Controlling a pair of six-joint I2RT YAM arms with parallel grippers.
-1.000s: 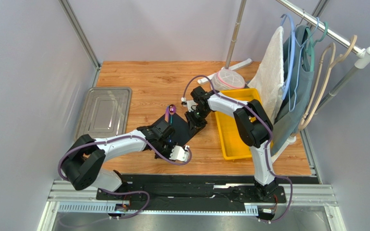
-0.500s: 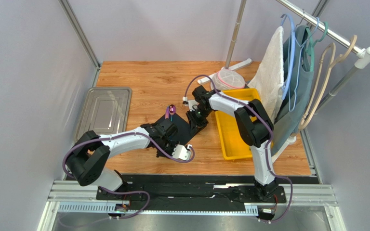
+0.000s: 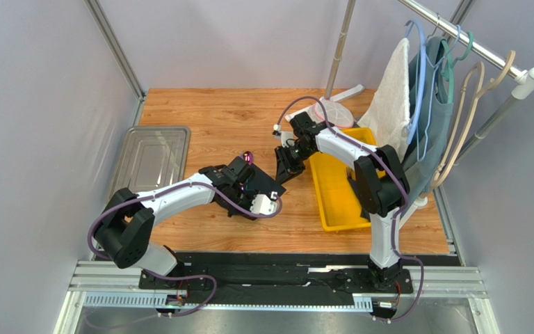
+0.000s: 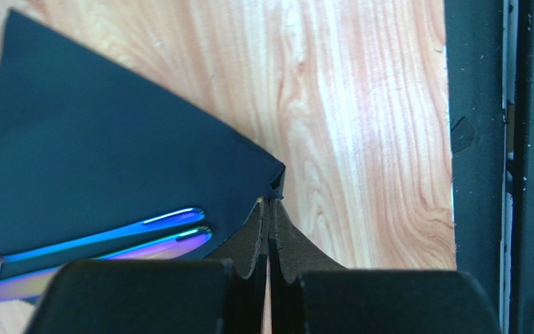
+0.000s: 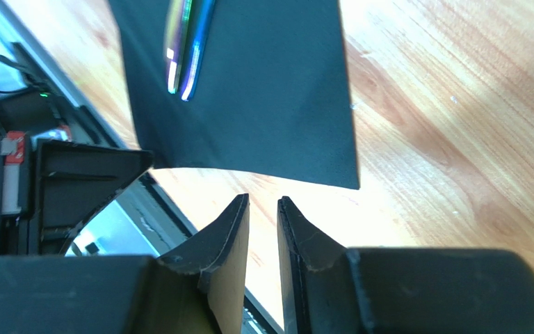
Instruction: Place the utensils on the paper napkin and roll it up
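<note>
The paper napkin (image 4: pixel 110 153) lies flat on the wooden surface (image 4: pixel 360 139), the two utensils (image 4: pixel 144 233) side by side on it, so placing looks done. The left tool (image 4: pixel 269 209) is closed tight on one napkin corner, likely to start the roll. The right tool (image 5: pixel 263 205) hovers just off another edge, slightly parted and holding nothing.

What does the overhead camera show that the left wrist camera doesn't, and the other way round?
Only overhead: a metal tray, a yellow bin and a white towel hanging at the right. Only the left wrist: close up, the left gripper shut on a corner of the napkin. Both: the napkin, the utensils lying on it, and the wooden table.
</note>
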